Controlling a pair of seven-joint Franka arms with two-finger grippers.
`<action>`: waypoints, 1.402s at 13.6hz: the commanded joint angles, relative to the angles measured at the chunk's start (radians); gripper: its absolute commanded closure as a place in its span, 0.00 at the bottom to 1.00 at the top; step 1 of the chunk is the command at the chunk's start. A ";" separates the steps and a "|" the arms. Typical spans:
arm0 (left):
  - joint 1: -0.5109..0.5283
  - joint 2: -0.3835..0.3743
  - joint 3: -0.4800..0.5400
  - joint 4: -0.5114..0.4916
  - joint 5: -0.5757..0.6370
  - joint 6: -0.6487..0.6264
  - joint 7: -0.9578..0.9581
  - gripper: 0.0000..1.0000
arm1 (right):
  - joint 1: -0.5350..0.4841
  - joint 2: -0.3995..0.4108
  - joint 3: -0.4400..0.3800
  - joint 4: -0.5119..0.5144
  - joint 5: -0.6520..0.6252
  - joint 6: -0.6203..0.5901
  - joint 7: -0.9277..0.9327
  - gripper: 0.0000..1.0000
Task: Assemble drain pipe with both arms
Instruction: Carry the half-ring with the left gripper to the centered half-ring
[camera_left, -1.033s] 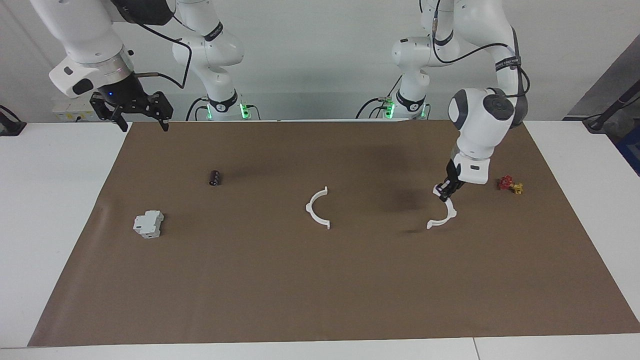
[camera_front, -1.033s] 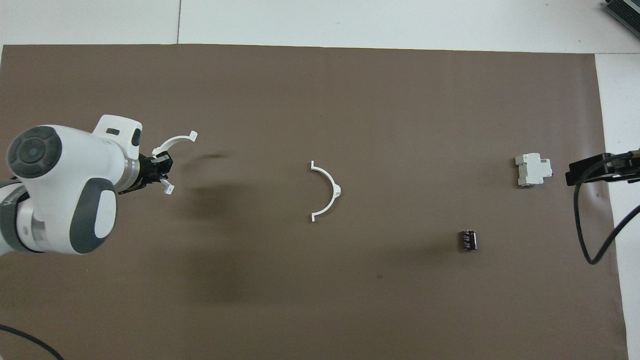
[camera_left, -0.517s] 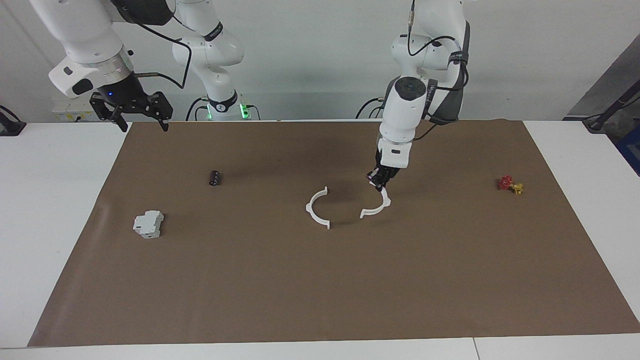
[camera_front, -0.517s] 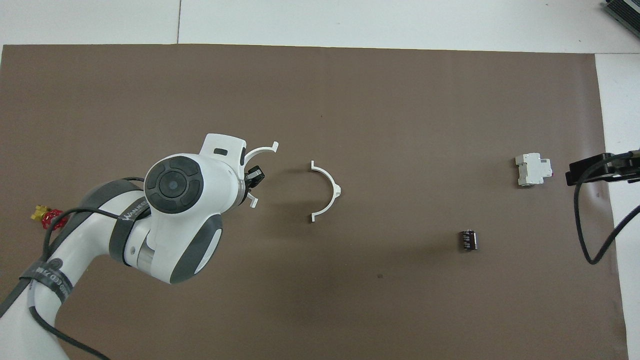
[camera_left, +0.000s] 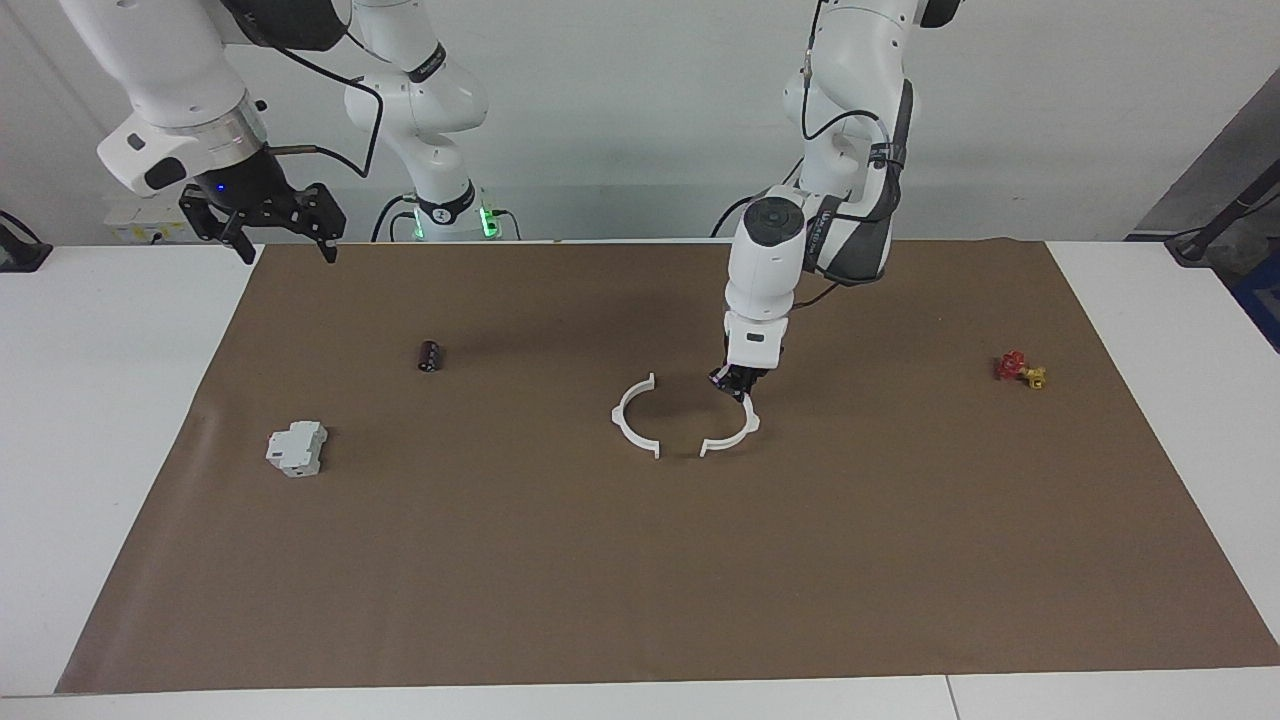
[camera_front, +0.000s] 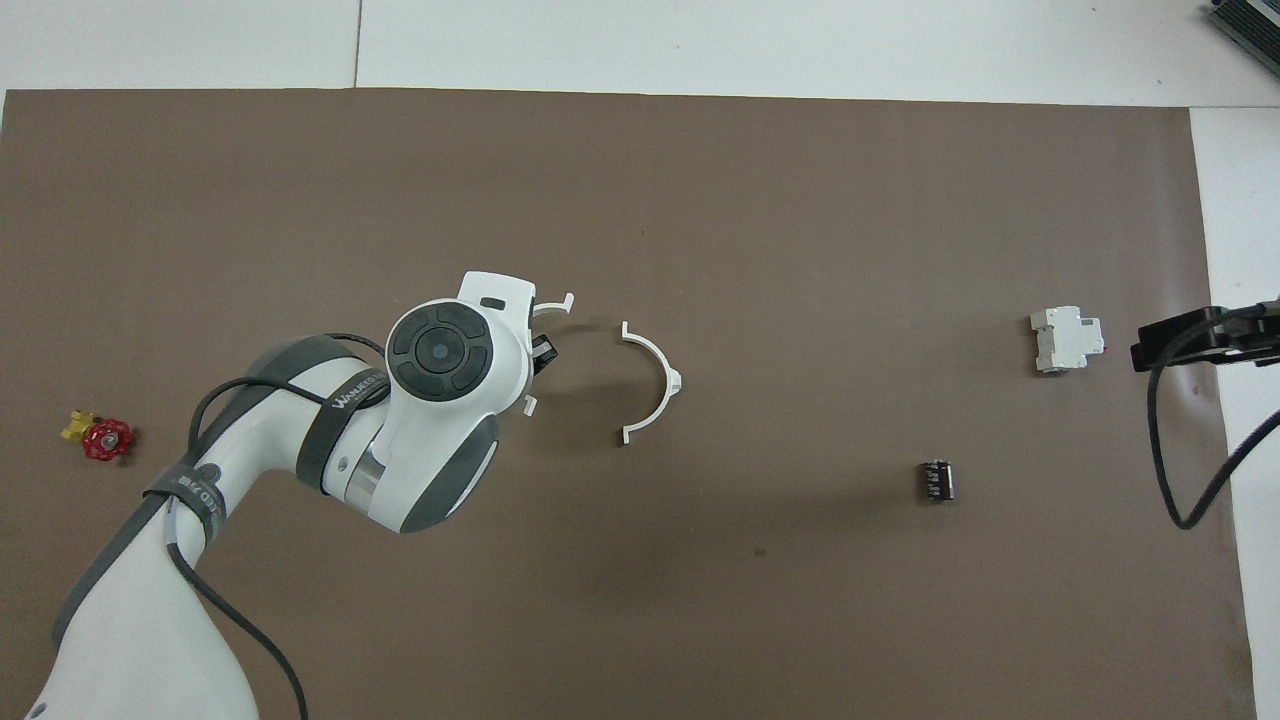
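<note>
Left gripper (camera_left: 738, 383) clamps one half-ring (camera_left: 732, 432) beside the other half-ring (camera_left: 630, 425).

Even, bright light from above falls on the brown mat (camera_left: 640, 560) — soft diffuse shadows under the left arm (camera_left: 765, 270) — both views sharp, without glare.

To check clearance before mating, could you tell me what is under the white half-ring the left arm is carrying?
Under the white plastic half-ring arc in the left gripper only brown paper mat and shadow show. Overhead, the arm covers most of it.
</note>
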 joint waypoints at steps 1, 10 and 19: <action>-0.072 0.036 0.018 0.014 0.025 -0.021 -0.133 1.00 | -0.010 -0.010 0.008 0.000 -0.004 -0.010 0.013 0.00; -0.134 0.067 0.016 0.001 0.027 0.073 -0.369 1.00 | -0.010 -0.010 0.007 0.000 -0.004 -0.010 0.013 0.00; -0.160 0.101 0.016 0.001 0.027 0.119 -0.426 1.00 | -0.010 -0.010 0.007 0.000 -0.004 -0.010 0.013 0.00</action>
